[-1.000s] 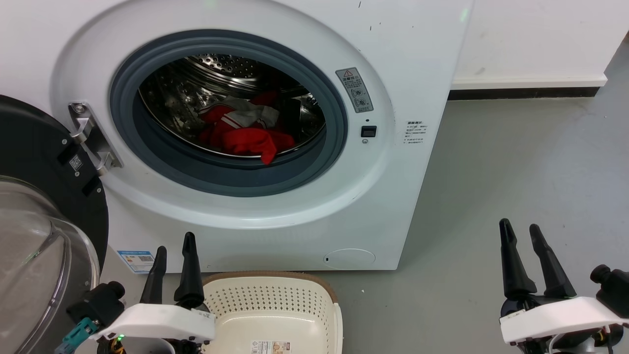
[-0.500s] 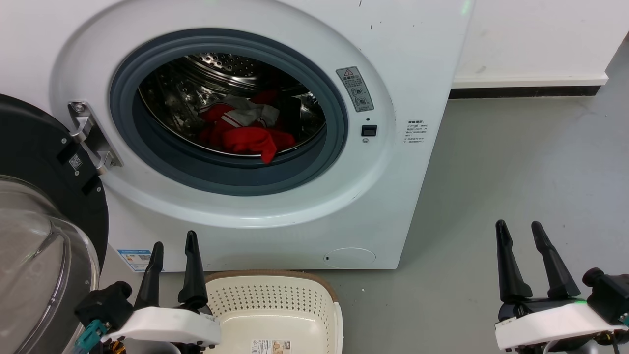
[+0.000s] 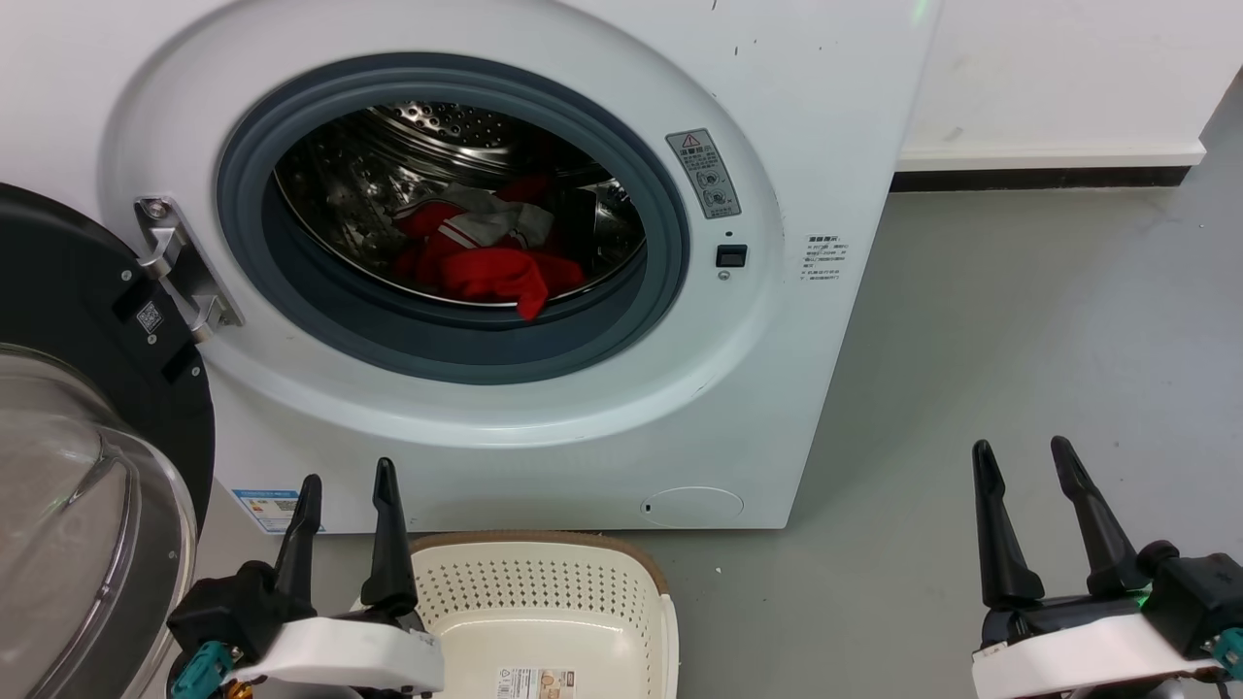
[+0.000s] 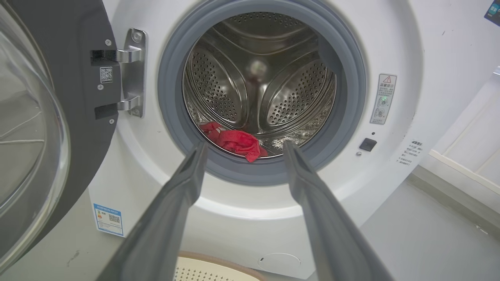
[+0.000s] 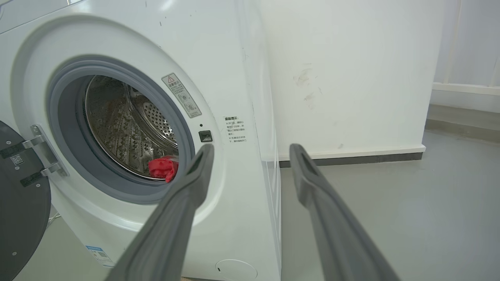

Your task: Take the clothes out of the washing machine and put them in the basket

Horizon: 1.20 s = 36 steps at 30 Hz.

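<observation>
You had the washing machine (image 3: 796,116) standing with its door (image 3: 58,291) swung wide to the left. The clothes (image 3: 490,267) lay in a red-and-grey heap at the bottom of the steel drum (image 3: 437,131), well inside the machine. One red fold hung over the drum's front lip toward the grey seal (image 3: 670,291). The basket (image 3: 544,587) sat on the floor (image 3: 1020,311) just in front of the machine, below the opening. Your left gripper (image 3: 348,476) hovered low at the basket's left edge, fingers aimed at the drum in the left wrist view. Its jaws were parted by a moderate gap and held nothing. Your right gripper (image 3: 1022,447) hung well off to the right over bare floor, past the machine's right side, with its jaws likewise apart and empty.
</observation>
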Available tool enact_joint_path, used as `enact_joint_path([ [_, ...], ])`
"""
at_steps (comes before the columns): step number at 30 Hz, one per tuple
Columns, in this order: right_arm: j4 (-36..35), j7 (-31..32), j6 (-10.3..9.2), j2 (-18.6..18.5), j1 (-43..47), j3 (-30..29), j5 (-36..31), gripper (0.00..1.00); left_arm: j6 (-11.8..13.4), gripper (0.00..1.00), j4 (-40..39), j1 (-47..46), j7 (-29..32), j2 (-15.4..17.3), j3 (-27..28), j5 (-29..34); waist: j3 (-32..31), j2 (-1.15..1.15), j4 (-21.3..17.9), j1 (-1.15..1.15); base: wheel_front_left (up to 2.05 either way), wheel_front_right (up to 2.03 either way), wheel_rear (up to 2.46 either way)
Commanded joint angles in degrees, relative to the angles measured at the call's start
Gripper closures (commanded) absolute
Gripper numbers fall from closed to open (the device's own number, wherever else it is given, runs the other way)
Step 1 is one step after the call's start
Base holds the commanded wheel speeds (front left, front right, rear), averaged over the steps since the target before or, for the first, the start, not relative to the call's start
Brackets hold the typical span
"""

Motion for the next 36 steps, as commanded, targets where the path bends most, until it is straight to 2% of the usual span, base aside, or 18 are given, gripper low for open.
enact_joint_path([
  [1,-0.75,-0.44,-0.02,-0.06,0.43,0.08,-1.09,0.0,0.18,0.0,-0.66,0.4,-0.42,0.15,-0.18,1.12,0.01,0.0,0.0,0.0,0.0,0.0,0.0],
  [22,-2.52,-2.84,-0.02,-0.05,2.05,0.77,-10.01,0.0,0.93,0.0,-0.5,1.93,-2.85,0.17,-0.75,10.01,-0.12,0.0,0.01,0.0,0.0,0.0,0.0],
  [36,-2.57,-4.06,-0.03,-0.03,3.11,0.66,-13.05,0.0,1.42,0.0,0.08,2.66,-4.13,0.19,-0.85,14.23,-0.11,0.0,0.11,0.0,0.0,0.0,0.0],
])
